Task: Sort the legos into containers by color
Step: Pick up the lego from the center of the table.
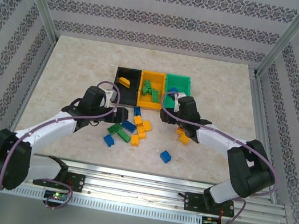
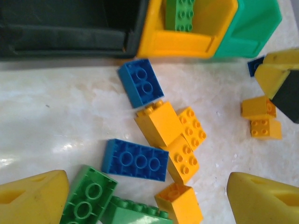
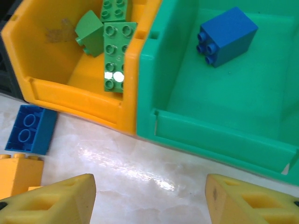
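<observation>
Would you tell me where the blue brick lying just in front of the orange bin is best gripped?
Probably from straight above, pinching the blue brick across its two free side walls: it lies flat, hollow side up, with the orange bin ahead and a yellow brick behind.

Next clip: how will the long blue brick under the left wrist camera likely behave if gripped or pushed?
The long blue brick looks like rigid plastic, so it should hold shape when pinched. Lying flat, hollow side up, on the table, it probably slides rather than rolls or tips. It appears to touch a yellow-orange brick, which a push would likely shift.
</observation>
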Robot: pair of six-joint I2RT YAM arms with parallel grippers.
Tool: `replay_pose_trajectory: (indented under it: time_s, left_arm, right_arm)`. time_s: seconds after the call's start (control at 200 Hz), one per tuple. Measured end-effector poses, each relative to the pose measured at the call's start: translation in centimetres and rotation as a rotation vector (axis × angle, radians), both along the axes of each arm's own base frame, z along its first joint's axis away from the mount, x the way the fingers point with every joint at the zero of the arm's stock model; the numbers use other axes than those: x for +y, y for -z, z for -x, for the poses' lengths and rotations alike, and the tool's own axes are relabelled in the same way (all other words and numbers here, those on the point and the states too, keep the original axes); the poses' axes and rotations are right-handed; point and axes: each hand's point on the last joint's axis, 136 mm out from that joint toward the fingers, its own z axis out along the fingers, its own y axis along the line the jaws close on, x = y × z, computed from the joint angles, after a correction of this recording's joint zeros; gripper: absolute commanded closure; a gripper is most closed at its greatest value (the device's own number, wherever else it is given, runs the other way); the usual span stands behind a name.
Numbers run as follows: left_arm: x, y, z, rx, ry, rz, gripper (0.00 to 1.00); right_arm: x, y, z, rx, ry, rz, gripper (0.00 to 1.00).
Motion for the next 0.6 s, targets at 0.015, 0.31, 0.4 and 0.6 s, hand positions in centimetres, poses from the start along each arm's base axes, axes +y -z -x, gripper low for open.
replay_pose_trajectory:
  time_s: [0.015, 0.31, 0.4, 0.6]
  left_arm:
    - [-0.3, 0.2, 0.0, 0.011, 0.008, -0.004, 0.13]
    - [-4.3, 3.0, -1.6, 0.198, 0.077, -0.154, 0.18]
    - [-4.9, 4.0, -1.9, 0.241, 0.084, -0.219, 0.19]
    - [-7.5, 4.8, -2.2, 0.280, 0.125, -0.388, 0.19]
  right_arm:
    - [0.0, 0.0, 0.0, 0.000, 0.000, 0.000, 0.36]
    - [-0.7, -0.8, 0.4, -0.033, 0.020, -0.012, 0.35]
    - [-1.1, -1.1, 0.3, -0.041, 0.038, -0.021, 0.36]
    - [-1.9, -1.1, 0.4, -0.046, 0.068, -0.025, 0.35]
